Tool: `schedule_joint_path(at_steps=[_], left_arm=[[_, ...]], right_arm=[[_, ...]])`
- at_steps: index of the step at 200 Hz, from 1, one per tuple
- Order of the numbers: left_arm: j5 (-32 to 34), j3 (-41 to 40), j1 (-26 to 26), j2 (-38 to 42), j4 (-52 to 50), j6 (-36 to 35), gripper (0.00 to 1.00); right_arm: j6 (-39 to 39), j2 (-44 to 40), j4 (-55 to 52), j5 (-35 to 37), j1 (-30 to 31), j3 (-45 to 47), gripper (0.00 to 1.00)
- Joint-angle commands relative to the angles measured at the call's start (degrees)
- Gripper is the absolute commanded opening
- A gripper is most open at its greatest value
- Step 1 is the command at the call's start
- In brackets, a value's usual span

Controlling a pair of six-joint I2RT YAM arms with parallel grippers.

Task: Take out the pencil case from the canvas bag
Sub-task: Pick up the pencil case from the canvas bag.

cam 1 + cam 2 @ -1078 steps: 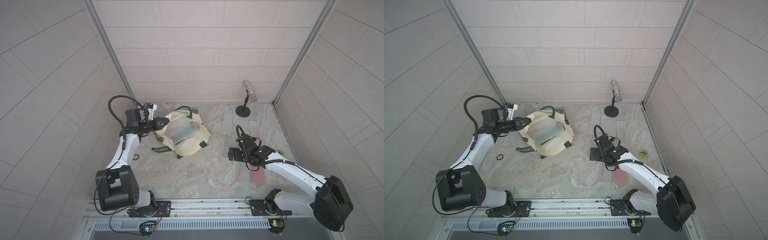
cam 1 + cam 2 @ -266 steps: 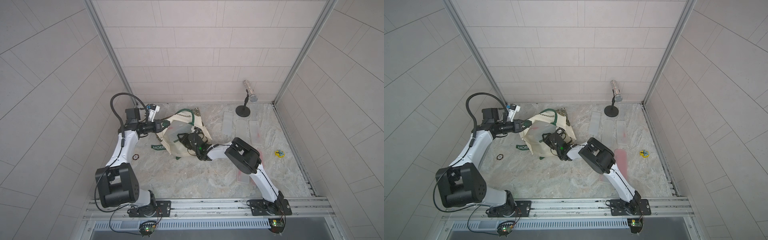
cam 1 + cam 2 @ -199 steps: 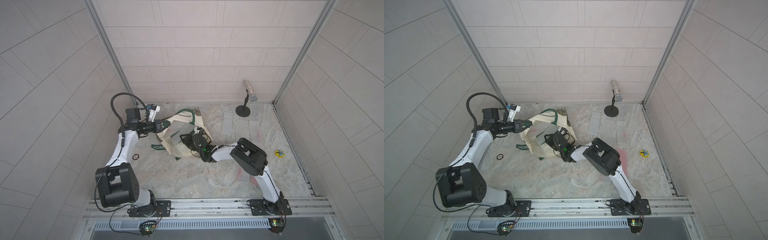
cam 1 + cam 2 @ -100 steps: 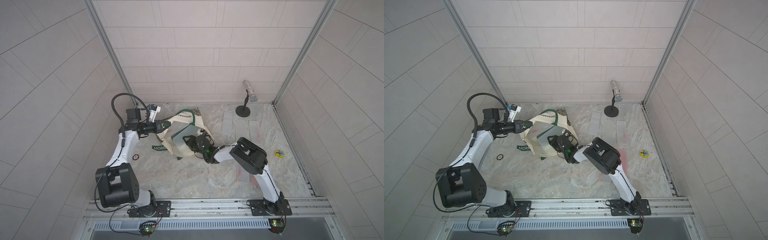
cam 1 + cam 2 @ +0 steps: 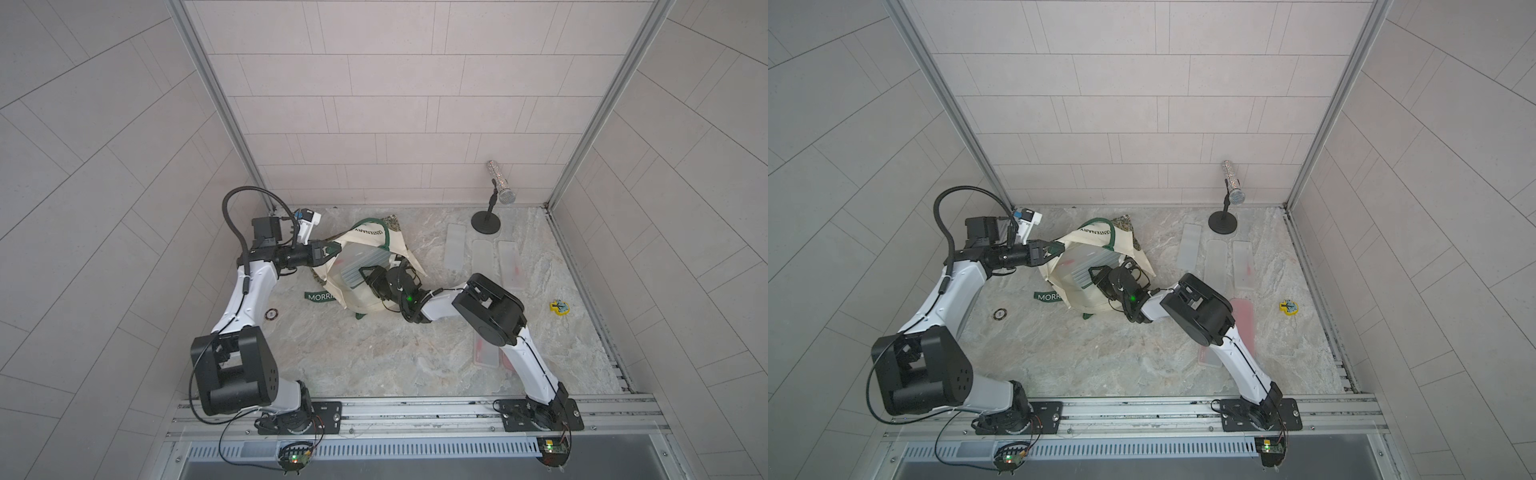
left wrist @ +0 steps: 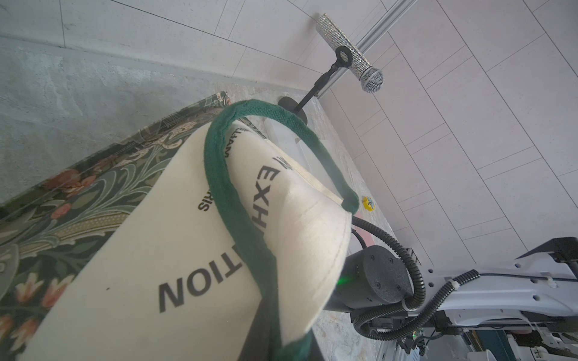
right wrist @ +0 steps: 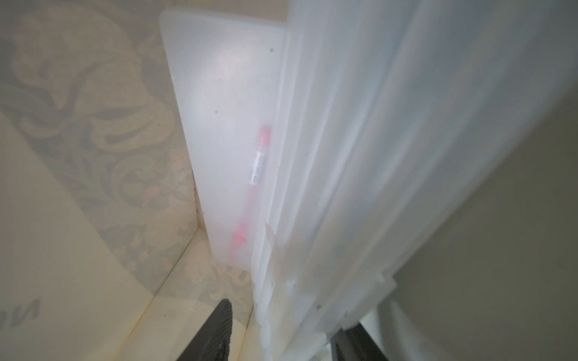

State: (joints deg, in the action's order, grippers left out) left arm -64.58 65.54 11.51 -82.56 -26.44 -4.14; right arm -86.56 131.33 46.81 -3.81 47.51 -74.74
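I'm holding bag (image 5: 360, 297) rim w/ L gripper (image 5: 333, 249) clamped on it; R gripper (image 5: 363, 277) sitting in bag mouth, jaws apart, straddling cases (image 5: 357, 259).

The canvas bag (image 5: 357, 299) lies toward the back left of the table (image 5: 374, 361), a stack of pencil cases (image 5: 361, 264) in its mouth, the left gripper (image 5: 332, 249) at its left rim and the right gripper (image 5: 365, 279) at the stack's front end. Right of the bag three more cases (image 5: 484, 259) lie side by side, a microphone stand (image 5: 486, 224) just behind them in the corner.
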Motion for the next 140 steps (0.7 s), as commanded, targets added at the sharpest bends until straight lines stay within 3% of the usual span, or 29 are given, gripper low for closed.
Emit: schedule_joint_path(at_steps=[1, 56, 92, 140], left_arm=[[-3.24, 0.38, 0.31, 0.4, 0.16, -0.63, 0.0], [-3.18, 0.29, 0.31, 0.87, 0.16, -0.6, 0.0], [-3.71, 0.39, 0.36, 0.49, 0.15, -0.32, 0.0], [-4.28, 0.47, 0.36, 0.23, 0.2, -0.05, 0.0]], right_arm=[[-1.66, 1.6, -4.2, 2.01, 0.39, -2.34, 0.53], [-2.81, 2.46, -0.21, 4.09, 0.04, -1.46, 0.39], [2.03, -0.18, -3.62, 0.9, -0.13, -5.17, 0.39], [2.54, -1.07, -6.77, -0.19, -0.05, -9.33, 0.39]])
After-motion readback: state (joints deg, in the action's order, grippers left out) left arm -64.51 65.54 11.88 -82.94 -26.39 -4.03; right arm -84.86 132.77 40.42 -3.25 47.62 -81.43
